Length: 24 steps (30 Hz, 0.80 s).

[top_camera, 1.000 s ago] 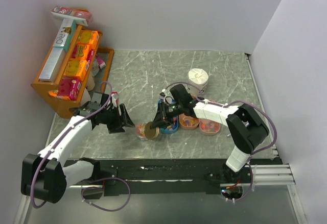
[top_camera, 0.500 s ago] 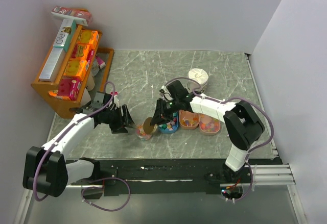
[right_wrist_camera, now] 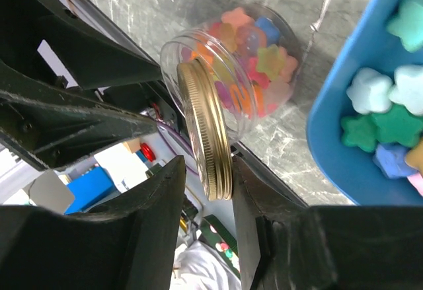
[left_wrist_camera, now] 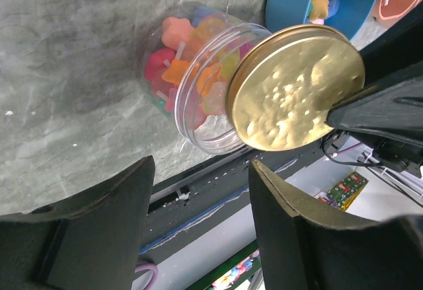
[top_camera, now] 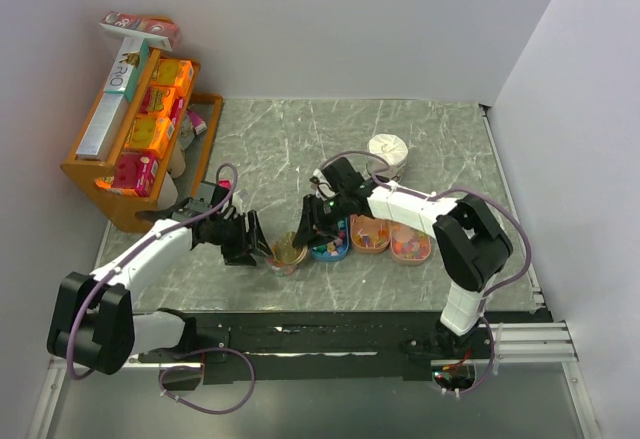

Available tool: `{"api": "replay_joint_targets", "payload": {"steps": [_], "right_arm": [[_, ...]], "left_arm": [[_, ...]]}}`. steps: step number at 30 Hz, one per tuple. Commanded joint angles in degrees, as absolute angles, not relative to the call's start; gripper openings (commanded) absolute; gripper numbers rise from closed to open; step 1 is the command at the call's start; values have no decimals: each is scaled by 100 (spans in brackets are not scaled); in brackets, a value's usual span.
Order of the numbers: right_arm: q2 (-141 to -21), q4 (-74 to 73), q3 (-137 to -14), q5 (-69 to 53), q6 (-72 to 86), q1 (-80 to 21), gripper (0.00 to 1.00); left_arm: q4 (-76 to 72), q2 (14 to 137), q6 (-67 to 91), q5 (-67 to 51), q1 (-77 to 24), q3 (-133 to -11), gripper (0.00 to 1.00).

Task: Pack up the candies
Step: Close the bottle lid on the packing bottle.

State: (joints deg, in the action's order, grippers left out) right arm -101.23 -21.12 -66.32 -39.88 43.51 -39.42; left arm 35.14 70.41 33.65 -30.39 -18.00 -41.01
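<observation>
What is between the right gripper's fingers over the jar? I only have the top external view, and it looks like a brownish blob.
Observer: The right gripper has opened around a gold lid's rim.
Operator: Is it seated?
Observer: No. It sits tilted across the mouth of the clear jar, leaving part of the mouth uncovered.
Operator: What's inside?
Observer: Star-shaped candies in mixed colours, filling most of it.
Operator: And the left gripper?
Observer: The left gripper is open, its fingers short of the jar and not touching it.
</observation>
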Motion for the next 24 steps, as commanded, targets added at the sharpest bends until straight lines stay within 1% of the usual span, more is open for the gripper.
{"api": "replay_joint_targets", "payload": {"steps": [1,16,24], "right_arm": [[-10406,-2477,-7092,-3850,4122,-4095,41],[-10608,-2962,-7391,-3630,3710,-4219,42],[-11004,-3199,-7761,-3718,3524,-4385,44]], "left_arm": [[3357,7110,3322,-3129,-1881,-4157,65],[3270,7260,3393,-3050,-2021,-4254,66],[3270,7330,3358,-2989,-2057,-4307,65]]}}
